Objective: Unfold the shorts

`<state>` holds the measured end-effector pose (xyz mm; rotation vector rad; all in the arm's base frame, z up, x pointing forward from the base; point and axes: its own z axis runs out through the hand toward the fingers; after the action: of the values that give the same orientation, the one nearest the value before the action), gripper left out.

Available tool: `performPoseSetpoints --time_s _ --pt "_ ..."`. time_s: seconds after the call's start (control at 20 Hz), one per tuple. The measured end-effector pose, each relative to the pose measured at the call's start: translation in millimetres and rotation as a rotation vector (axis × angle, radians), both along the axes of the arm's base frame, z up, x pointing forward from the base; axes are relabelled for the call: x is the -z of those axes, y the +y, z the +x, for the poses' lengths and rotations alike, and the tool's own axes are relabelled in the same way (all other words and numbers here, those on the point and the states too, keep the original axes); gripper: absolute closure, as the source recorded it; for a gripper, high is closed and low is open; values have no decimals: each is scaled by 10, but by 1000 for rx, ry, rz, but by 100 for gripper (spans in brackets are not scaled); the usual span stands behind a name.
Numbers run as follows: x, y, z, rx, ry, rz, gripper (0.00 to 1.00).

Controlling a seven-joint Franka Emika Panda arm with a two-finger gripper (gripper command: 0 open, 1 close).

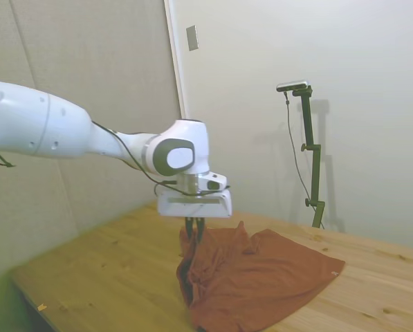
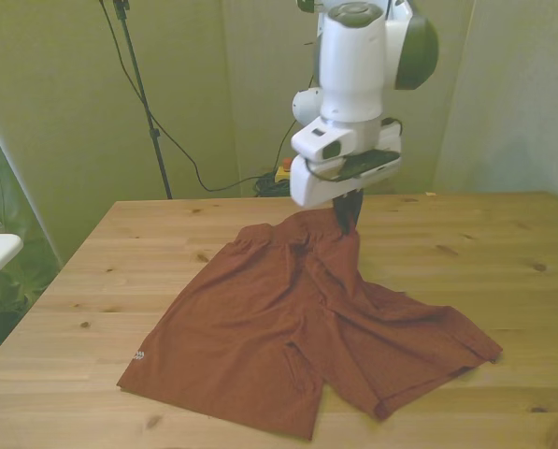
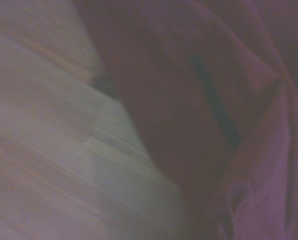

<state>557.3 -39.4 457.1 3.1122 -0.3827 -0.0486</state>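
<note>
Rust-red fabric fills the middle of the side view: the shorts (image 1: 261, 280) lie on the wooden counter (image 1: 102, 270), spread toward the picture's right, with a small white tag (image 1: 334, 274) at the far hem. The gripper (image 1: 195, 228) hangs straight down from the white arm (image 1: 47, 124), and its dark fingers (image 1: 199, 227) are pinched together on a raised fold of the cloth at the shorts' left side. That fold stands up off the counter in a peak, while the rest of the garment rests flat.

From the front view, the shorts (image 2: 288, 327) lie nearly open on the counter (image 2: 503, 253), both legs pointing toward the camera, one toward the front view's left and one toward the front view's right. The gripper (image 2: 348, 213) is closed on the waistband edge at the far side and holds it lifted, so the cloth slopes down from the grip in long creases. A small pale mark (image 2: 138, 355) shows near the hem of the leg on the front view's left.

The wrist view is blurred: reddish cloth (image 3: 223, 125) with a dark strip (image 3: 213, 105) across it, beside pale wood (image 3: 54, 150).
</note>
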Motion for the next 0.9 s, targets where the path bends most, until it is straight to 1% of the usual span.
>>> performPoseSetpoints --time_s 0.1,0.4,0.5,0.6,0.7,0.9 --pt "23 285 -187 -53 10 -42 100" --pt "319 886 -715 -241 17 -152 100" --pt "429 1086 -888 -289 24 -188 100" --pt "523 1212 -981 -294 31 -211 100" --pt "647 1297 -1012 -277 41 -237 100" --pt "948 1377 -935 -240 63 -290 100"
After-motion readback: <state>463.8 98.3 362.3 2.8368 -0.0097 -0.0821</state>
